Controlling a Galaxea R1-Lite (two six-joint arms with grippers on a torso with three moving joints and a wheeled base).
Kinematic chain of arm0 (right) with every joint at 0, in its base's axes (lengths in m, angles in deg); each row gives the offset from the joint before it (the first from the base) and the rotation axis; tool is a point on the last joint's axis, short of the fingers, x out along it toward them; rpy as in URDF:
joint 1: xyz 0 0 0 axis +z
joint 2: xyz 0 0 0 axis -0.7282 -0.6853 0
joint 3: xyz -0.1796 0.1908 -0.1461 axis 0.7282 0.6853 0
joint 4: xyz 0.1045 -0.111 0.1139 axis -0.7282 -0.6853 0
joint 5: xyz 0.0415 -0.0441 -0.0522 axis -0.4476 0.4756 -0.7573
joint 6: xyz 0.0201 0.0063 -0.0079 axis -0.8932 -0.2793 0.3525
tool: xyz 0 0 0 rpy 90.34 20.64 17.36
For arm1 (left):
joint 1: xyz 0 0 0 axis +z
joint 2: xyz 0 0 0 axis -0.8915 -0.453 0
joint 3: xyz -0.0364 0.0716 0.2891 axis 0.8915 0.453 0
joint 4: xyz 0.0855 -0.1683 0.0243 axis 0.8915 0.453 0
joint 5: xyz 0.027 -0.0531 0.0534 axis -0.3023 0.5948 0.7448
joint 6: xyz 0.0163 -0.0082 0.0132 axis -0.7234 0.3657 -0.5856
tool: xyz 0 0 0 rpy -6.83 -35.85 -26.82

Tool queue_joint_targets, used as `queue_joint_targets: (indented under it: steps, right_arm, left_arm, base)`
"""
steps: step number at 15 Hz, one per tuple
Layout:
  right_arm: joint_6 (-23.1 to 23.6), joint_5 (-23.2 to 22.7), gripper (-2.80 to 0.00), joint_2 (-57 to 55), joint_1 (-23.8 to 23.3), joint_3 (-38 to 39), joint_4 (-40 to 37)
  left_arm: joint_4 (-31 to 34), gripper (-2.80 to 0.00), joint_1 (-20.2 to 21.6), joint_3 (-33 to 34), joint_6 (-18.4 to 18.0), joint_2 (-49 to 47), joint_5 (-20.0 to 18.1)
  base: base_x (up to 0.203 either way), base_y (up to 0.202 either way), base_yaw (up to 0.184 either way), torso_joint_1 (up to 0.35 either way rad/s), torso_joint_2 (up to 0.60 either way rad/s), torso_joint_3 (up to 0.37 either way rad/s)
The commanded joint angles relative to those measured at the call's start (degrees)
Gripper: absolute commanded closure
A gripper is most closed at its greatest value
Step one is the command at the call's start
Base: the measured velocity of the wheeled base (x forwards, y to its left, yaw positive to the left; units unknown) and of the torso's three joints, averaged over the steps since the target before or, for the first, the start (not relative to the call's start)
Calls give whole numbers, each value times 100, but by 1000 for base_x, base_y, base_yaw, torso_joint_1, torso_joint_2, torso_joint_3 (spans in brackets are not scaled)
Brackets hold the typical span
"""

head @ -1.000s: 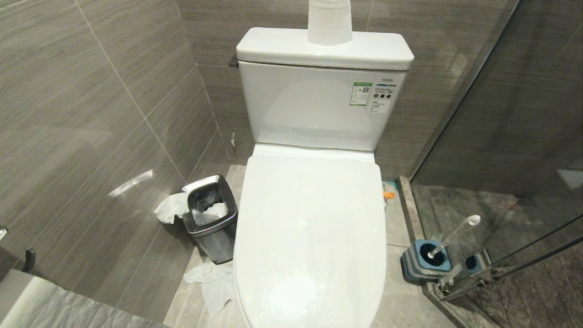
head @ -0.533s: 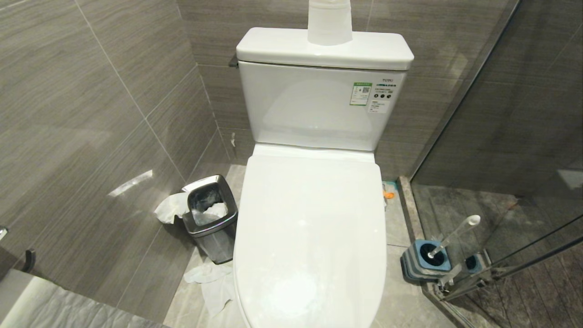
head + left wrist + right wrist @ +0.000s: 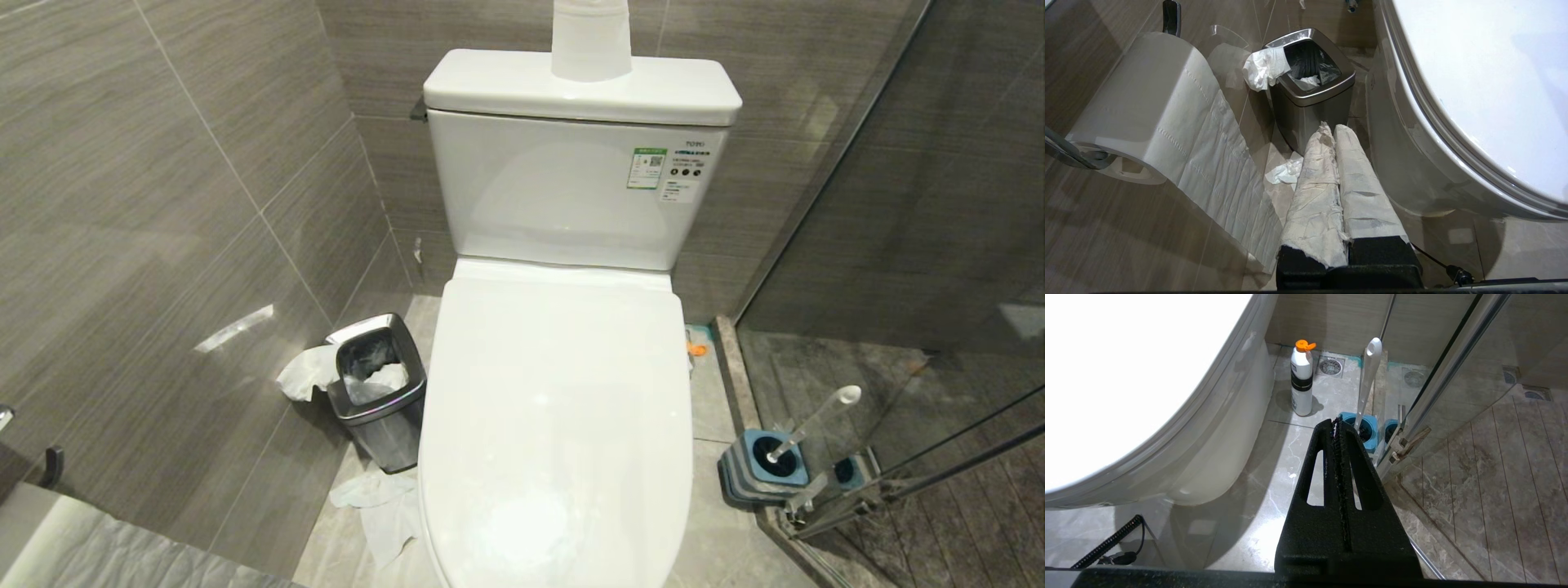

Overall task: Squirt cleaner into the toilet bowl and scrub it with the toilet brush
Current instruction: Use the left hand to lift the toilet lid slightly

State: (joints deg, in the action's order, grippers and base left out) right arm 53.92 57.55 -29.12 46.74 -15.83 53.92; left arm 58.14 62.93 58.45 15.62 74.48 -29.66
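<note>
Grey tiled bathroom: toilet bowl (image 3: 555, 425) with lid shut, steel bin (image 3: 380, 392) left, toilet brush (image 3: 812, 423) in its holder (image 3: 759, 467) right; both grippers' fingers pressed together, empty.

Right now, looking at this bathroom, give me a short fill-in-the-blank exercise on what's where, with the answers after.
1. The lid of the toilet bowl is ____.
2. The toilet brush stands in its blue-grey ____ by the glass door.
3. The white bottle on the floor beside the toilet has an ____ cap.
4. The steel waste bin stands on the toilet's ____ side in the head view.

Missing words: closed; holder; orange; left
</note>
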Motion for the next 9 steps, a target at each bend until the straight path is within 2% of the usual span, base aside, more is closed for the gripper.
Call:
queue_joint_targets:
  steps: [1, 9]
  right_arm:
    - [0, 5, 0, -2, 0, 5, -1]
    - [0, -2, 0, -2, 0, -1, -1]
  left_arm:
    - [0, 0, -4, 17, 0, -9, -4]
    - [0, 0, -4, 9, 0, -9, -4]
  base:
    - [0, 0, 0, 0, 0, 0]
    - [0, 0, 0, 0, 0, 0]
